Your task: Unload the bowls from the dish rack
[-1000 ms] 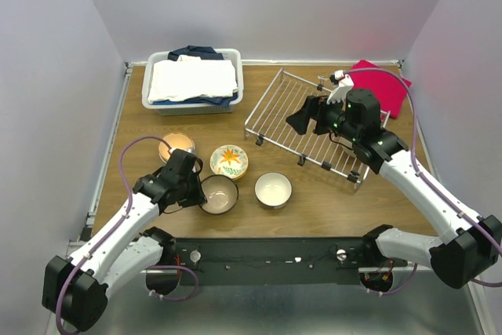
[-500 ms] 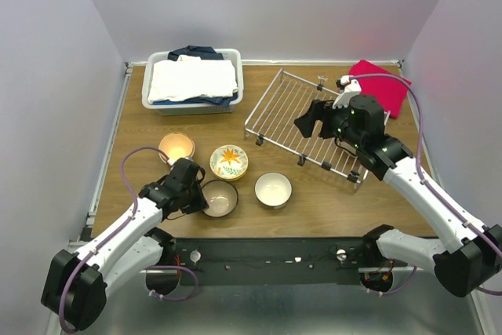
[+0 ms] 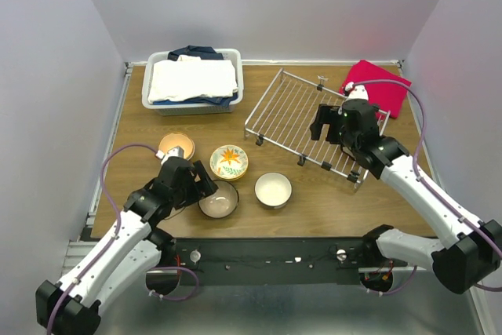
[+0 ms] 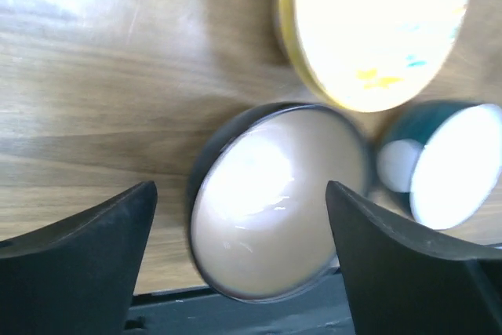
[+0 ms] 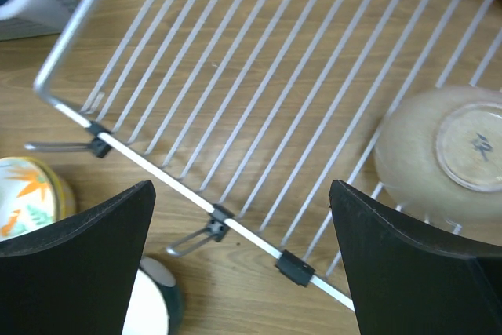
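Four bowls stand on the table: an orange-lined one (image 3: 176,145), a yellow floral one (image 3: 229,161), a teal one with a white inside (image 3: 273,189) and a dark-rimmed cream one (image 3: 219,199). My left gripper (image 3: 205,184) hangs open over the cream bowl (image 4: 274,202), a finger on either side and neither touching it. The silver wire dish rack (image 3: 290,111) lies at the back right. My right gripper (image 3: 325,129) hovers open above the rack (image 5: 235,76). A beige bowl (image 5: 439,162) lies upside down on the rack, right of my right gripper (image 5: 241,194); my arm hides it from above.
A white bin of folded cloth (image 3: 192,80) stands at the back left. A red cloth (image 3: 384,84) lies behind the rack. The cream bowl sits close to the table's near edge and the black rail (image 3: 267,253). The floral bowl (image 5: 27,194) and teal bowl (image 5: 149,304) sit just outside the rack's front rim.
My left gripper has opened and let go of the cream bowl, which now rests on the table. My right gripper has drifted right over the rack, still open.
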### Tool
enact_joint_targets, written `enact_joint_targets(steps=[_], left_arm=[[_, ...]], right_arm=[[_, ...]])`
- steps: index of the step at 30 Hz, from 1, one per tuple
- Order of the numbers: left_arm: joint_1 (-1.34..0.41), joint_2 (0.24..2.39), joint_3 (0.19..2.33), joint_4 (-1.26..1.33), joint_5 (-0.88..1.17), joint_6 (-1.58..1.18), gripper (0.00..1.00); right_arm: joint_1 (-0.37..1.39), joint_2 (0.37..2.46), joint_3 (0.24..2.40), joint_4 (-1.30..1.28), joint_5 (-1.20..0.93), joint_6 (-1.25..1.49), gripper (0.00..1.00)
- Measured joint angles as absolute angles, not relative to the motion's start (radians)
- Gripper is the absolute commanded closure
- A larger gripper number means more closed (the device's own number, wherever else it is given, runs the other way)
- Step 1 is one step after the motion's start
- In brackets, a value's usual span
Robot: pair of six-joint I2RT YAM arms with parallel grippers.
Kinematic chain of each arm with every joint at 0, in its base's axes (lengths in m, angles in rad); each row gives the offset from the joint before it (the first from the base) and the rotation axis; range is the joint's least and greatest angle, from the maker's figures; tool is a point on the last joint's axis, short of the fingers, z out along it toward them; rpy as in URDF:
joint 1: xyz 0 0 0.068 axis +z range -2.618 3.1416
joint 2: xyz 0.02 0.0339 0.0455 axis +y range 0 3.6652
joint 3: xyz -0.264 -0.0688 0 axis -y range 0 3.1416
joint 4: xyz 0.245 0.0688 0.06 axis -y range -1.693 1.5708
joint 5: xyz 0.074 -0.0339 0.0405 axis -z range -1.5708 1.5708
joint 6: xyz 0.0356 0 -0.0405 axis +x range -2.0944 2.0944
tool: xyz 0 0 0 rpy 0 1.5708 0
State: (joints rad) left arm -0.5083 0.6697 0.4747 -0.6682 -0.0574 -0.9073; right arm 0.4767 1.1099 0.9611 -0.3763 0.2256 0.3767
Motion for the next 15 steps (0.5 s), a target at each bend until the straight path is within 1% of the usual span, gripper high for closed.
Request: enact_joint_targets(steps=[4, 8, 15], left_arm=[[-0.509, 0.619, 0.552, -0.706, -0.093, -0.888, 0.01], [-0.509, 0.554, 0.627, -0.724, -0.154, -0.844, 0.01], [-0.511, 0.306, 0.638, -0.683, -0.329, -0.712, 0.01]], right_arm=[[0.441, 1.142, 0.961, -0.414, 0.28, 0.389, 0.0], [0.359, 1.166, 0.95, -0.425, 0.307, 0.398, 0.0], [0.238, 1.2, 0.905, -0.423, 0.32, 0.392, 0.0]])
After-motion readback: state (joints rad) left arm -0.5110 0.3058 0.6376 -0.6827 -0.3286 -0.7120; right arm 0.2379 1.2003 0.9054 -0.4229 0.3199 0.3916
